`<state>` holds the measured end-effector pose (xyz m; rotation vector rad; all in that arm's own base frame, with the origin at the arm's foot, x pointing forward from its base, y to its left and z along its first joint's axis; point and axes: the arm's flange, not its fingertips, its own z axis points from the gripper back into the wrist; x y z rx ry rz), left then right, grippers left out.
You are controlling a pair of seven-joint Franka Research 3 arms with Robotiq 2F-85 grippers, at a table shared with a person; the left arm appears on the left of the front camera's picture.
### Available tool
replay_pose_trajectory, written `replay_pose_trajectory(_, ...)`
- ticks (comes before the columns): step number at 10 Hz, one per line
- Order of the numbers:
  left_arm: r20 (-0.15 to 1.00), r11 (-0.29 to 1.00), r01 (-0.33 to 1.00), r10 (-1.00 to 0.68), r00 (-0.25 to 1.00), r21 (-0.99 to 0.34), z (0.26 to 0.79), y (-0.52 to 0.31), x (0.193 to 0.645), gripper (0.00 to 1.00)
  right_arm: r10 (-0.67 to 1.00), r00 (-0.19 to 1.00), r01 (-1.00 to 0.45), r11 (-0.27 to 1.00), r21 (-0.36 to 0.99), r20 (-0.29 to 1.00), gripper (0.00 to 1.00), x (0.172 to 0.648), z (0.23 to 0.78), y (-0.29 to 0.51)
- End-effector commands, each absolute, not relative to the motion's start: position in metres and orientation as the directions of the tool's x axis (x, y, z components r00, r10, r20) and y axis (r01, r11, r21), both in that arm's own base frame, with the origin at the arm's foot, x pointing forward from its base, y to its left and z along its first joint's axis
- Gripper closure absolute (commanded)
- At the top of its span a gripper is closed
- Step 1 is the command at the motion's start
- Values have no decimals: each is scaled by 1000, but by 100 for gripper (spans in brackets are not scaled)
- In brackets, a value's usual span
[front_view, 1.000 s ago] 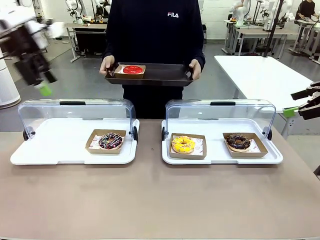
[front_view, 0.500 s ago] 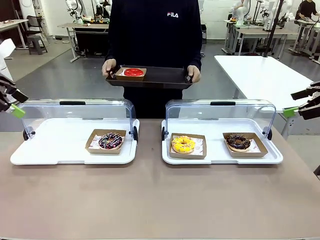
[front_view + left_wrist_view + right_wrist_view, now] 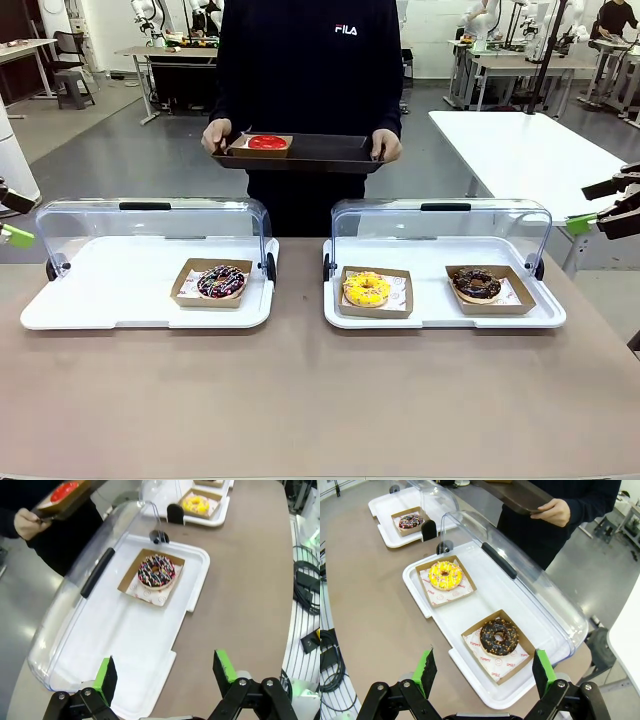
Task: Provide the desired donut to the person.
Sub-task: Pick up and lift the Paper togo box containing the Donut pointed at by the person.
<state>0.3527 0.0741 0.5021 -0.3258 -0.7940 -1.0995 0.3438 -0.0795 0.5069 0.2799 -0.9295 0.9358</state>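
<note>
The left gripper (image 3: 165,672) is hanging off the outer end of the left white tray (image 3: 125,645), its fingers spread wide with nothing between them. The right gripper (image 3: 482,672) is gaping the same way, carrying nothing, off the outer end of the right white tray (image 3: 485,597). On the left tray a sprinkled donut (image 3: 156,571) is sitting in its cardboard box. On the right tray a yellow donut (image 3: 445,575) and a dark chocolate donut (image 3: 499,637) are lying in separate boxes, apart from each other. Behind them the left lid (image 3: 150,225) and the right lid (image 3: 440,225) are standing raised. Farthest off, the person (image 3: 310,60) is holding a dark serving tray (image 3: 330,152) in both hands, and a red donut (image 3: 266,142) in its box is resting at that tray's end on the robot's left.

If the red one is what is being asked for, the handover is looking finished; if another is wanted, nothing is showing which, so picking wrongly is the first risk. A gripper swinging in low could be knocking a raised lid. Pinching a thin box wall could be crumpling it and tipping the donut out, and fingers dipping too deep would be smearing icing. The serving tray is resting on hands alone, so a heavy set-down near one end could be tilting it
</note>
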Motion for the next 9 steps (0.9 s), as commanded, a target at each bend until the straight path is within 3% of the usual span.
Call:
replay_pose_trajectory(1,778,421,891,-612,141,169,496,75,351,0,555,242,-794,585,-167,796,0,345,504,-79)
replay_pose_trajectory(6,813,383,898,-580,50,218,501,84,345,0,555,242,-794,585,-167,796,0,345,504,-79)
replay_pose_trajectory(9,813,399,897,-576,83,191,504,84,348,0,555,242,-794,585,-167,796,0,345,504,-79)
